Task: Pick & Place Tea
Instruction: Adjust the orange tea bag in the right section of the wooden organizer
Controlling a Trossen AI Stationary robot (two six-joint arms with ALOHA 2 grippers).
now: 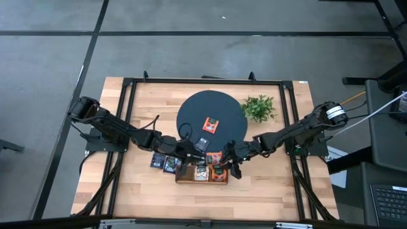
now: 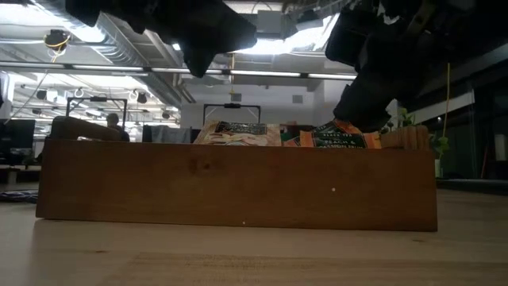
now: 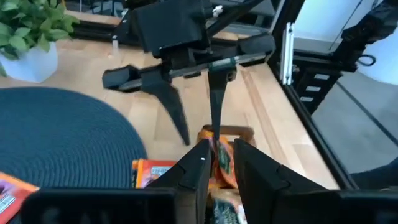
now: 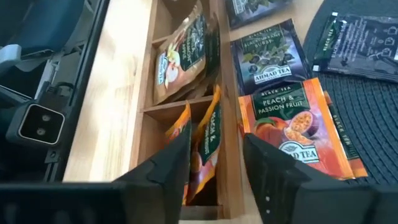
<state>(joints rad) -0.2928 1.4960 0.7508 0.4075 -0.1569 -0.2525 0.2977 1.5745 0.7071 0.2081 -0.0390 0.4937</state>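
Note:
The wooden tray [image 1: 184,180] sits at the table's near middle. Orange sachets [image 4: 202,143] stand in its end compartment and a beige one [image 4: 180,56] in the middle. My right gripper [image 4: 217,168] is open above that end compartment, with a finger on either side of the orange sachets. My left gripper [image 1: 198,146] hovers at the round mat's near edge, its fingers [image 3: 199,171] narrowly open. Lying flat beside the tray are an orange sachet [image 4: 295,127], a navy one [image 4: 270,56] and a dark one [image 4: 357,37]. Another orange sachet [image 1: 210,124] lies on the mat.
A dark round mat [image 1: 191,114] covers the table's middle, and a potted green plant [image 1: 259,108] stands at its far right. Two dark sachets [image 1: 164,162] lie on the wood left of the tray. A black frame [image 1: 127,114] borders the table. Bare wood lies near the front edge.

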